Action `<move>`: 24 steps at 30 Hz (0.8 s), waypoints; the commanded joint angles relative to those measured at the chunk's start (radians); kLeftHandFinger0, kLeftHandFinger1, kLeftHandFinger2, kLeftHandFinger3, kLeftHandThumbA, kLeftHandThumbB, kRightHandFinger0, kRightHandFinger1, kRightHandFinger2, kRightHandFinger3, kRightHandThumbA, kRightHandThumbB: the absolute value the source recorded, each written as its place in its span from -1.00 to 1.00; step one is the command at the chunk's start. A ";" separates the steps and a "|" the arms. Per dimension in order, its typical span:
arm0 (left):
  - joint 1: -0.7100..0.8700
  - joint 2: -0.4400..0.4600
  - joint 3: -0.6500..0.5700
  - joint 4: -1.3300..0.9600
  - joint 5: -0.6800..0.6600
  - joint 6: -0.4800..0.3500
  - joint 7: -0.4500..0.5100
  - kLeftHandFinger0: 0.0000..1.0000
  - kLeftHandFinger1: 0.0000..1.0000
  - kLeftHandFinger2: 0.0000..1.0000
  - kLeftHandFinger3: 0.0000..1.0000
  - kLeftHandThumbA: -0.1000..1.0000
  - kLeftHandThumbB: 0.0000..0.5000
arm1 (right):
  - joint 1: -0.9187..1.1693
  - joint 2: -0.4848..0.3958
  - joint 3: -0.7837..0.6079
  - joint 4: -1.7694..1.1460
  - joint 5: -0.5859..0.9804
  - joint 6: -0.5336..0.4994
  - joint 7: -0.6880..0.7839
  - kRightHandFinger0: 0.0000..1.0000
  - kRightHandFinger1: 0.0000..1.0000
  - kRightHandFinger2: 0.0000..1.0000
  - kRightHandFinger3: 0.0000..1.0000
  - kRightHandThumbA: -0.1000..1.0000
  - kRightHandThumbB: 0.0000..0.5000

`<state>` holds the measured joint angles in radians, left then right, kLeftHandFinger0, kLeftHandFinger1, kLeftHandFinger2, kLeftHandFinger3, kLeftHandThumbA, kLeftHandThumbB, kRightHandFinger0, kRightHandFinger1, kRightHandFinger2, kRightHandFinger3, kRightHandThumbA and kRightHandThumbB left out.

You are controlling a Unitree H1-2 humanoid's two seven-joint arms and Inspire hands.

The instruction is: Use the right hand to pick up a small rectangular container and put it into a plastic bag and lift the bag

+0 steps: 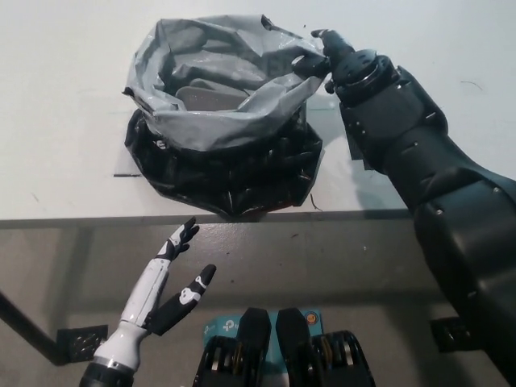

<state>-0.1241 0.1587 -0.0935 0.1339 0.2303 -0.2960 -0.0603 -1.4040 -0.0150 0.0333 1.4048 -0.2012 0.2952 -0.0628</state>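
Your black right hand (pixel 332 58), in the upper middle of the frame, has its fingers clamped on the plastic bag's (pixel 222 113) rim. The small container (pixel 211 97) lies inside the bag, on the white table (pixel 56 121). Your white left hand (pixel 173 278) rests at the lower left, fingers apart.

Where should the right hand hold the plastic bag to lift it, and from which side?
Grip the rolled grey rim of the plastic bag at its right edge, coming from the right, where the right hand already meets it. That edge stands highest and folds outward, so fingers can pinch it. The small container lies inside. The left hand rests in front of the table.
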 commanded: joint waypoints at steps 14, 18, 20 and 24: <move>-0.034 0.015 0.002 -0.003 -0.004 -0.027 0.000 1.00 1.00 1.00 1.00 0.51 -0.10 | -0.289 -0.005 -0.688 -0.074 0.562 0.054 0.002 -1.00 -0.67 0.29 0.13 -0.75 -0.52; -0.038 0.012 0.002 0.005 0.006 -0.028 0.009 1.00 1.00 1.00 1.00 0.57 -0.11 | -0.427 0.006 -0.768 -0.111 0.620 0.111 -0.017 -1.00 -0.62 0.40 0.61 -0.71 -0.54; -0.040 0.010 0.002 0.009 0.007 -0.032 0.011 1.00 1.00 1.00 1.00 0.57 -0.13 | -0.461 0.009 -0.773 -0.116 0.622 0.117 -0.024 -1.00 -0.59 0.43 0.83 -0.70 -0.59; -0.043 0.007 0.002 0.016 0.005 -0.039 0.013 1.00 1.00 1.00 1.00 0.55 -0.15 | -0.550 0.010 -0.768 -0.121 0.611 0.129 -0.016 -1.00 -0.60 0.36 0.70 -0.68 -0.74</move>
<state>-0.1286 0.1581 -0.0938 0.1534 0.2304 -0.2956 -0.0601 -1.5462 -0.0130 -0.6334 1.3954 0.1912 0.3580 -0.0663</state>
